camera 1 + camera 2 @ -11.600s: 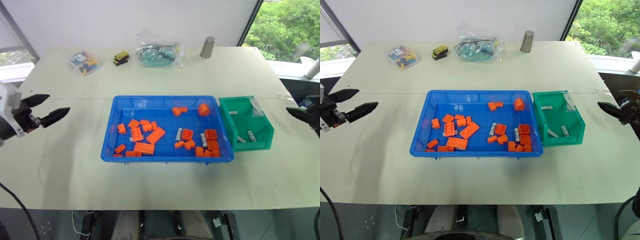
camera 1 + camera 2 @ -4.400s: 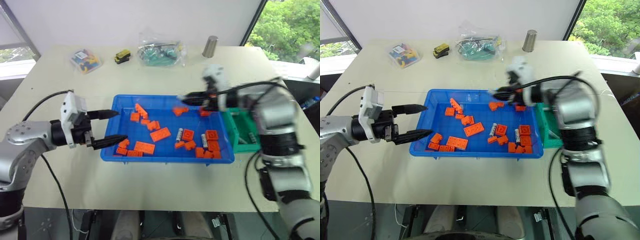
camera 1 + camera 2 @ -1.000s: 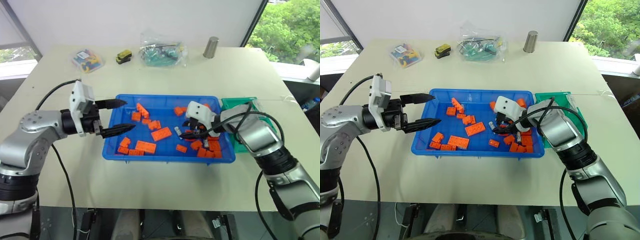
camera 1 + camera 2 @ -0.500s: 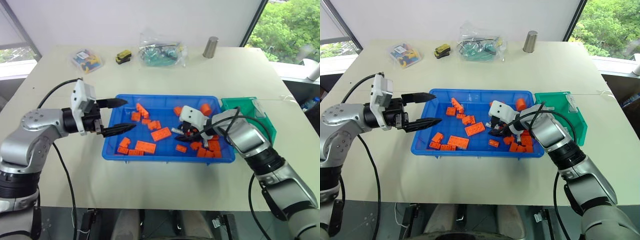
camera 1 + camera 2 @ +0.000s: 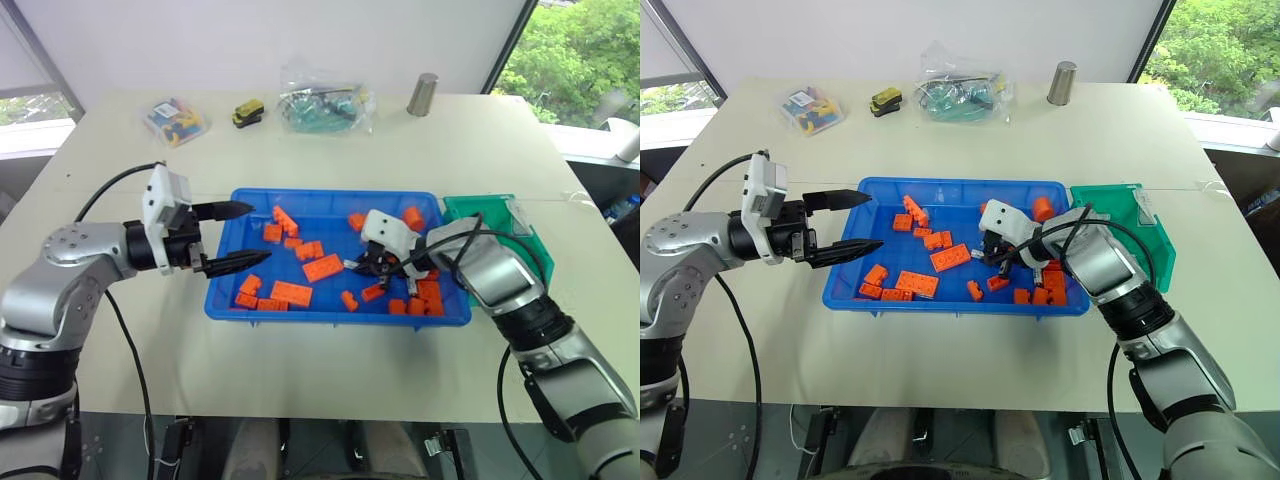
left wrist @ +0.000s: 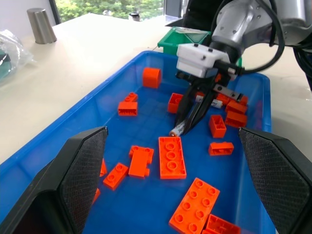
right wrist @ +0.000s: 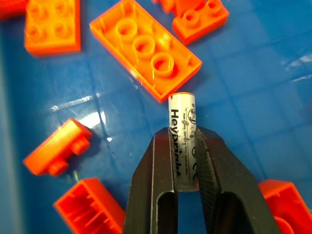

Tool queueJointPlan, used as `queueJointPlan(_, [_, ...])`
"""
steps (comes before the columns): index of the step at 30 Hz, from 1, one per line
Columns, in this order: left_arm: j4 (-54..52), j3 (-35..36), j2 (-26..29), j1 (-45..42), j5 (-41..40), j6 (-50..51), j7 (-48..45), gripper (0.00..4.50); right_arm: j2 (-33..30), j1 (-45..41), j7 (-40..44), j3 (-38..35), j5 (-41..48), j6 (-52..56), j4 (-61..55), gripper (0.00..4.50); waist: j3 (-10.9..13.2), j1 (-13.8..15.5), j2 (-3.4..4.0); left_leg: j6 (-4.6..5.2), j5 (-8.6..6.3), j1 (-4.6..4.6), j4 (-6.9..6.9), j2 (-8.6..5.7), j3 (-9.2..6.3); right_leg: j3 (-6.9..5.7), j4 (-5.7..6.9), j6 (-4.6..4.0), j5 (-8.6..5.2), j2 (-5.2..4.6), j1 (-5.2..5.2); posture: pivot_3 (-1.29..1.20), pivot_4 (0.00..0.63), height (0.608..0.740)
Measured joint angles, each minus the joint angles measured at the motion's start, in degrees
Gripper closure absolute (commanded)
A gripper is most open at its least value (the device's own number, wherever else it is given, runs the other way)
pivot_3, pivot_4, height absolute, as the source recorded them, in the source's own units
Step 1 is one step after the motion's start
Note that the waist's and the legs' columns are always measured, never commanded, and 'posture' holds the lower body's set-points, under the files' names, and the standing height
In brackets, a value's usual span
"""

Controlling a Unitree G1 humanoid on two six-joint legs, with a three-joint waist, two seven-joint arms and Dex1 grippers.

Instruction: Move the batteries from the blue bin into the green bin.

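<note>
Right claw clamped on 1 battery inside the blue bin

The right claw (image 7: 186, 161) has its 2 black fingers closed across a battery (image 7: 183, 131), low over the floor of the blue bin (image 5: 330, 196) among orange bricks (image 5: 322, 267); the green bin (image 5: 522, 236) sits touching the blue bin's right end. The left claw (image 5: 232, 235) hangs with fingers apart at the blue bin's left end, holding nothing. The battery looks like a small, stiff metal cylinder, light but smooth and likely to roll or slip, so gripping across its middle, as here, seems the safest hold for the lift.
</note>
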Motion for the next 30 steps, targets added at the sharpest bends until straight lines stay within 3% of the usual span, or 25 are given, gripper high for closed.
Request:
queueJointPlan(6, [0.4, -0.1, -0.1, -0.5, 0.0, -0.1, -0.7, 0.00, -5.3, -0.1, -0.7, -11.6, 6.6, 9.2, -6.2, 4.46, 0.0, 0.2, 0.00, 0.00, 0.00, 0.00, 0.00, -0.04, 0.00, 0.00, -0.02, 0.00, 0.00, -0.06, 0.03, 0.00, 0.150, 0.739])
queueJointPlan(10, [1.7, -0.3, -0.3, -1.2, 0.4, -0.3, -1.5, 0.00, -13.5, 1.3, -2.1, -21.4, 9.0, 13.4, -6.1, 4.46, 0.0, 0.3, -0.01, 0.02, -0.01, 0.00, -0.02, -0.03, -0.02, -0.02, -0.07, -0.01, -0.01, -0.06, 0.04, 0.00, 0.150, 0.739])
queueJointPlan(13, [2.2, -0.8, -0.8, -2.2, 0.7, -0.4, -2.0, 0.00, -18.0, 6.0, -3.2, -25.0, 9.0, 13.4, -4.5, 4.46, 0.0, 0.1, -0.01, 0.02, -0.01, 0.00, -0.03, -0.04, 0.01, 0.00, -0.09, -0.01, -0.01, -0.05, 0.05, 0.00, 0.150, 0.739])
queueJointPlan(18, [2.9, -2.7, -2.0, -2.9, 1.3, -0.6, -2.7, 0.00, -20.1, 10.9, -5.6, -28.4, 9.2, 12.6, -2.1, 4.46, 0.0, -0.3, 0.00, 0.02, -0.01, 0.02, -0.04, 0.03, 0.04, 0.06, -0.04, 0.00, 0.00, 0.05, 0.00, 0.00, 0.150, 0.739])
queueJointPlan(19, [3.3, -2.9, -2.2, -3.2, 1.4, -0.6, -2.8, 0.00, -20.3, 11.6, -6.1, -28.9, 9.5, 12.4, -2.0, 3.66, 0.0, -0.3, -0.01, 0.02, -0.01, 0.02, -0.03, 0.03, 0.04, 0.06, -0.04, 0.00, 0.00, 0.06, 0.01, 0.00, 0.150, 0.739])
queueJointPlan(20, [3.5, -3.0, -2.4, -3.5, 1.4, -0.7, -2.9, 0.00, -20.3, 11.9, -6.3, -29.1, 9.6, 12.2, -2.0, 3.38, 0.0, -0.2, -0.01, 0.02, -0.01, 0.02, -0.02, 0.03, 0.04, 0.06, -0.04, 0.00, 0.00, 0.06, 0.01, 0.00, 0.150, 0.739])
queueJointPlan(24, [4.1, -3.4, -2.6, -4.6, 1.8, -1.2, -3.1, 0.00, -20.3, 12.8, -7.7, -28.7, 9.8, 10.7, -1.9, 1.46, 0.0, -0.1, -0.01, 0.02, -0.01, 0.02, -0.01, 0.01, 0.06, 0.06, -0.05, 0.01, 0.00, 0.04, 0.02, 0.00, 0.150, 0.739])
queueJointPlan(30, [4.1, -4.0, -2.7, -4.5, 1.9, -1.2, -3.4, 0.00, -21.3, 8.2, -6.4, -24.7, 10.0, 6.7, -2.0, 1.46, 0.0, -0.2, 0.00, 0.02, -0.01, 0.02, -0.03, 0.03, 0.05, 0.06, -0.05, 0.01, 0.00, 0.07, 0.00, 0.00, 0.150, 0.739])
